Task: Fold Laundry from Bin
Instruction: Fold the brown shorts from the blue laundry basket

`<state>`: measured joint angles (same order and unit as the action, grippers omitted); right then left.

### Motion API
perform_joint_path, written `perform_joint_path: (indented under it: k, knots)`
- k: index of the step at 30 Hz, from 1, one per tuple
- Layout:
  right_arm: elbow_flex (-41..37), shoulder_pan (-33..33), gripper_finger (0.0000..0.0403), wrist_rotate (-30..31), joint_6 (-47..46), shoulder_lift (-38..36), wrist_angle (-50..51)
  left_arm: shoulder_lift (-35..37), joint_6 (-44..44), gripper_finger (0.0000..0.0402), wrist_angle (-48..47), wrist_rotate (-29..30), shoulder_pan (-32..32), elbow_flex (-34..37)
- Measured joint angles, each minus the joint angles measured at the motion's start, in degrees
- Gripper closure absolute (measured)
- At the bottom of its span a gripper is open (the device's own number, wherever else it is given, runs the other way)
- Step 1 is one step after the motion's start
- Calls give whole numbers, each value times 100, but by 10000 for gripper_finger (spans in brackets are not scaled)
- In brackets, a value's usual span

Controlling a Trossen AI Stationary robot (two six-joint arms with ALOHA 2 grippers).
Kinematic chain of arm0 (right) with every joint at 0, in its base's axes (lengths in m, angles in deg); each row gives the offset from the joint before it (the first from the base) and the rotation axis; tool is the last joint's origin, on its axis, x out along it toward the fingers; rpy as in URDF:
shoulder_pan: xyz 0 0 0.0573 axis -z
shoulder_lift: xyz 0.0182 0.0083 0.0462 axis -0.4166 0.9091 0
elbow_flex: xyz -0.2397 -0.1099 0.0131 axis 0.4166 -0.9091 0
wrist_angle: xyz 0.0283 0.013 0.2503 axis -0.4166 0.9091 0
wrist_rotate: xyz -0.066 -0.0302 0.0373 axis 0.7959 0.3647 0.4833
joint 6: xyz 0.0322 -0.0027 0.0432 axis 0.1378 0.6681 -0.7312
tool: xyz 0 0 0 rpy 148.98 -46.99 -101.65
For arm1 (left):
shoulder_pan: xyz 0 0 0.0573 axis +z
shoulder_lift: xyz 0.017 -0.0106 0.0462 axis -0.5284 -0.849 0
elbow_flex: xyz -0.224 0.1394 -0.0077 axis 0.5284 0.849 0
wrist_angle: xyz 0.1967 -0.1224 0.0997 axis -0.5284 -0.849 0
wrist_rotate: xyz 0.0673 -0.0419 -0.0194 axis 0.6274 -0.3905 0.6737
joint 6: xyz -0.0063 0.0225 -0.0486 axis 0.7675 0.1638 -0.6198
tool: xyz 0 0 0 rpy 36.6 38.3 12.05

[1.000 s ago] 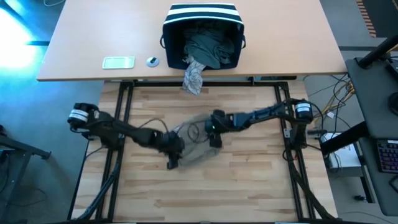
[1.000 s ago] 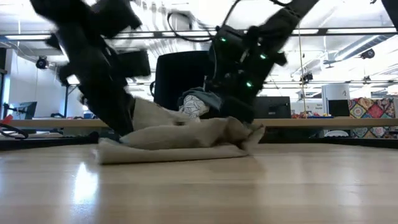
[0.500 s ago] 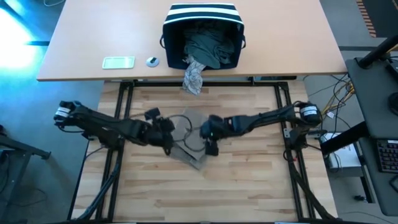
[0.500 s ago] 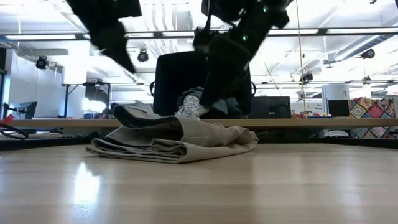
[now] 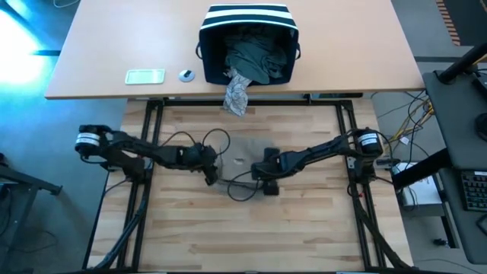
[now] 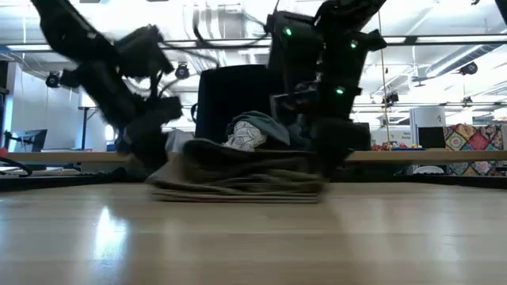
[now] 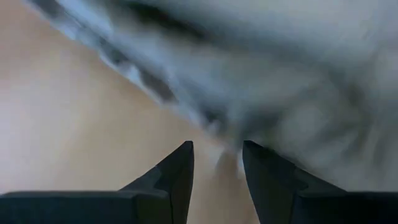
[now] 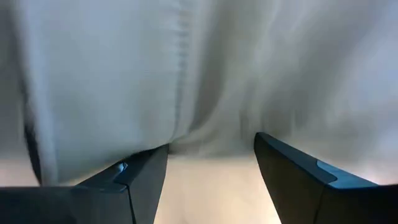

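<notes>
A tan garment (image 5: 242, 156) lies folded in a low stack (image 6: 238, 178) at the middle of the wooden table. My left gripper (image 5: 211, 173) stands at its left end, low over the wood, fingers a little apart (image 7: 216, 149). At the stack's right end my right gripper (image 5: 268, 183) stands open, fingers wide (image 8: 211, 152) and pointing at the cloth's edge. The navy, white-striped bin (image 5: 247, 30) sits on the far table with dark laundry (image 5: 259, 57) inside. A grey-white patterned piece (image 5: 237, 95) hangs over its near rim. My left gripper's fingertips (image 7: 186, 152) stand just short of the garment's blurred edge (image 7: 205, 121); I cannot tell whether they touch it. My right gripper's fingertips (image 8: 152, 158) reach the garment's edge (image 8: 186, 140) from the table's right, slanting down; I cannot tell whether they touch it.
A pale flat card (image 5: 144, 76) and a small round object (image 5: 186, 74) lie on the far table left of the bin. Dark cable loops from my arms hang in the air over the garment. Bare wood (image 5: 243, 228) stretches toward the near edge.
Both grippers rose off the tan garment, then came down again at its two ends, the left one swinging toward the far edge and back. The garment, spread wide a second ago, now lies as a shorter, tidier stack, its left end drawn in toward the right.
</notes>
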<state>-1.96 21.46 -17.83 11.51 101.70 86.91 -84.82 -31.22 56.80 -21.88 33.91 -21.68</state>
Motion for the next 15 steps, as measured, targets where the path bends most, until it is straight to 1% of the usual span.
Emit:
perform_joint_path:
  k: [2, 4, 6, 8, 11, 13, 15]
  knots:
    - [-9, 77, 165, 279, 61, -202, 335, -79, -160, 278, 354, -286, -90, 127]
    - [-5, 102, 165, 307, 136, -515, 380, -16, -187, 278, 555, -425, -201, 132]
    - [9, 51, 165, 249, 215, -838, 237, 144, -156, 278, 524, -435, -292, 143]
    - [13, -65, 165, 190, 279, -1060, 15, 292, -95, 278, 517, -368, -367, 171]
    - [-5, -244, 165, 30, 474, -1229, -642, 360, -96, 278, 534, -58, -472, 255]
    - [-7, -360, 165, -6, 595, -1217, -1068, 268, -113, 278, 570, 50, -547, 334]
    - [-16, -438, 165, -14, 756, -1069, -1401, 97, -115, 278, 879, 59, -651, 399]
